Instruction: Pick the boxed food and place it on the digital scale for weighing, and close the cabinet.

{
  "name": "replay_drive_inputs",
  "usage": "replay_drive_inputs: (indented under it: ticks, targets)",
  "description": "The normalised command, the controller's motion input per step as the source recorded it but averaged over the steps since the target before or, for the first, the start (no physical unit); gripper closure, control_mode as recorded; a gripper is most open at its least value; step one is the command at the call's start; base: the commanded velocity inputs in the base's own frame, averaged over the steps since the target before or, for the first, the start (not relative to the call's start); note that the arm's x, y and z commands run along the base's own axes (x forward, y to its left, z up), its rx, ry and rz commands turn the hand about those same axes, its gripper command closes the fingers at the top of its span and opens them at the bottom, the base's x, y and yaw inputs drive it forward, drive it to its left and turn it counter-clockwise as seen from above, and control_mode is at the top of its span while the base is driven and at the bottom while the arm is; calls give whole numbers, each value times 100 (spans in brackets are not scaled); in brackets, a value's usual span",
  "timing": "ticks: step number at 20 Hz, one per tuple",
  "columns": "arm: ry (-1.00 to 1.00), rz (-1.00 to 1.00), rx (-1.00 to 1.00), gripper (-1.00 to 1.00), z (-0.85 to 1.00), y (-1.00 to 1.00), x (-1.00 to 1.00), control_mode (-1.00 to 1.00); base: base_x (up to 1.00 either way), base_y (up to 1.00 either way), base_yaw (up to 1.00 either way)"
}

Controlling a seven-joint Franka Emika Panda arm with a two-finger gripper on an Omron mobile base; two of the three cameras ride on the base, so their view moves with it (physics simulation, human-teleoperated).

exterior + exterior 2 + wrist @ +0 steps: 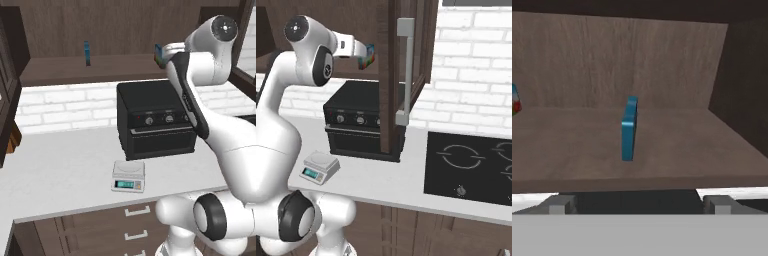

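Hand view: spread pincer (637, 204) before thin blue slab (628, 129) on woodgrain shelf (677, 150).

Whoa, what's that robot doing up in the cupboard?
The robot arm is reaching up into the open cabinet. Its claw is open and empty, facing a thin blue item. That is the boxed food, sitting on the shelf straight ahead. Nothing is on the digital scale on the counter.

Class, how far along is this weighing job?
Done: nothing. The small white digital scale is bare. In hand: the open gripper faces the shelf; the light blue boxed food sits straight ahead of it, ungrasped. Left: pick, weigh, close the dark brown glass-doored cabinet.
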Motion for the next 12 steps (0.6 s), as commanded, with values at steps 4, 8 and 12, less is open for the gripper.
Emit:
replay_drive_inputs:
  ticks: [4, 8, 12]
  targets:
    - [5, 0, 0, -100, -2, 7, 53, -100, 0, 0, 0]
    - [4, 0, 0, -100, -4, 3, 53, -100, 0, 0, 0]
    - [3, 0, 0, -100, -3, 1, 46, -100, 0, 0, 0]
